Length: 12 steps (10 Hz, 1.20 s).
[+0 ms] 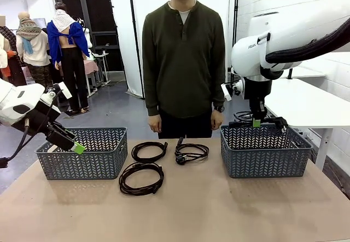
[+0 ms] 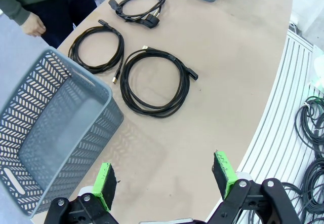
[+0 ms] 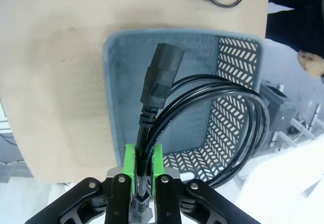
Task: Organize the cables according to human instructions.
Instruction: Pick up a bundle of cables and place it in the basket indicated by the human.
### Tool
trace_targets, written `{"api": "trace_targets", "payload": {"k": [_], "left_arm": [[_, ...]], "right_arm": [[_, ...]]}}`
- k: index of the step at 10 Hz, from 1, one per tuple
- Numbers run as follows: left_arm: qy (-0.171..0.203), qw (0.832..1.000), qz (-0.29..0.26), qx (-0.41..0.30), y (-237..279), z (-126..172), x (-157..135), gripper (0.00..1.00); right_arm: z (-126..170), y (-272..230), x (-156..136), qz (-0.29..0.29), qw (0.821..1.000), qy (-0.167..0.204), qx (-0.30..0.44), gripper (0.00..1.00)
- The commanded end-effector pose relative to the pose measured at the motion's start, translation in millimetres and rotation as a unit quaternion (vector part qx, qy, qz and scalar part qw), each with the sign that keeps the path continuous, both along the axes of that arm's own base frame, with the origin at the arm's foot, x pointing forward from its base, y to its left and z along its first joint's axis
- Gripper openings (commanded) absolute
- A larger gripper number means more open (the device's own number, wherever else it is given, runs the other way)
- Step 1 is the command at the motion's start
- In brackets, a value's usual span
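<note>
Three black coiled cables lie on the table between the baskets: one in the middle [image 1: 149,150] [image 2: 96,49], one with plugs to its right [image 1: 191,153] [image 2: 139,6], and the largest nearer me [image 1: 141,178] [image 2: 154,82]. My right gripper [image 1: 256,122] [image 3: 143,164] is shut on a further cable [image 3: 162,77], whose loops and plug hang over the right grey basket [image 1: 265,154] [image 3: 114,72]. At the left grey basket's [image 1: 82,154] [image 2: 55,127] front rim, my left gripper [image 1: 68,146] [image 2: 164,181] hovers open with nothing between its fingers.
A person stands at the far edge of the table, hands [image 1: 155,124] hanging at the sides. More cables [image 2: 311,133] lie on the floor past the table's edge. A white table [image 1: 311,105] stands at the right.
</note>
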<state>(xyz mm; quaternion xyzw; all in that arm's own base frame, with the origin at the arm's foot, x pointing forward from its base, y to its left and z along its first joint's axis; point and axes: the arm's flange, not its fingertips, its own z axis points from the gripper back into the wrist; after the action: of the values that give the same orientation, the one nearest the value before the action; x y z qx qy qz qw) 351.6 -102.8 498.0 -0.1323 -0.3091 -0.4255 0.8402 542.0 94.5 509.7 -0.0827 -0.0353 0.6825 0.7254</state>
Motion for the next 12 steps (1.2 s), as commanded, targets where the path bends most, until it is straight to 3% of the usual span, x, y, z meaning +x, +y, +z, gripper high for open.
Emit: {"api": "trace_targets", "payload": {"k": [1,12], "left_arm": [[0.001,1.000,-0.004,-0.004,2.0,-1.2,1.9,1.00],[0.001,1.000,-0.004,-0.004,2.0,-1.2,1.9,1.00]], "right_arm": [[-8.3,-3.7,11.6,0.016,1.000,-0.007,0.021,0.00],[-37.7,-11.8,51.3,-0.006,1.000,0.023,0.010,0.00]]}}
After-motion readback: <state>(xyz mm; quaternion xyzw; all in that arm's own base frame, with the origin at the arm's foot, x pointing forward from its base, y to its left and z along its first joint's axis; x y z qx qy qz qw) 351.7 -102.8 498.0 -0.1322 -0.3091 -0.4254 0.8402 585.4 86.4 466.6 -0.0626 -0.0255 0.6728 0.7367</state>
